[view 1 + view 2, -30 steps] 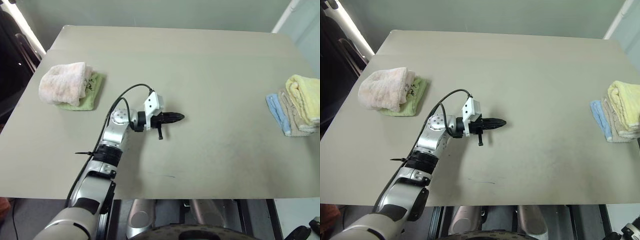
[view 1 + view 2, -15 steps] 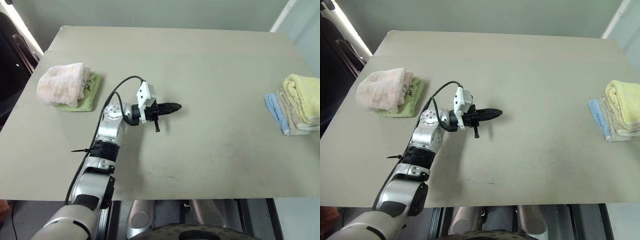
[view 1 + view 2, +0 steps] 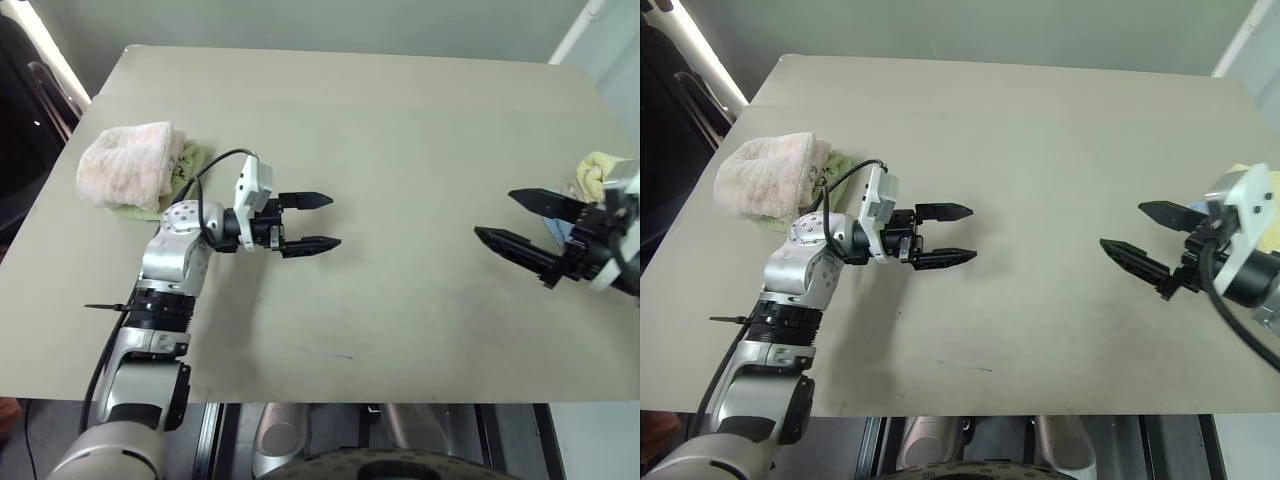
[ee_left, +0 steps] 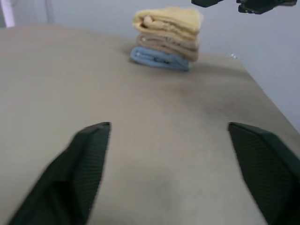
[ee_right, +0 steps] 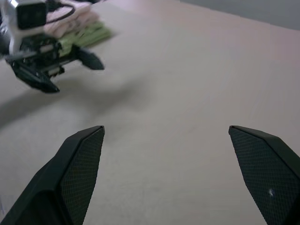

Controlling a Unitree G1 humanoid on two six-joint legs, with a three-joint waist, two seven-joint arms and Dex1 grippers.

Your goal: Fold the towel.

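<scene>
Left eye view has the left gripper (image 3: 318, 222) hanging over the middle of the surface (image 3: 400, 130), jaws spread wide and empty, while the right gripper (image 3: 525, 227) comes in from the right edge, likewise wide open with nothing in it. The towel (image 4: 168, 19), pale yellow, sits folded on top of a stack at the right edge, over a beige towel (image 4: 165, 43) and a blue cloth (image 4: 160, 58). The risk, as I judge it, is a pinch that goes too deep and drags the beige layer along, or shoves the stack off the edge. Far left lies a pink-white rolled towel (image 3: 128, 164) on a green cloth (image 3: 190, 165). Otherwise the surface is plain grey-beige, with a pale wall behind.
</scene>
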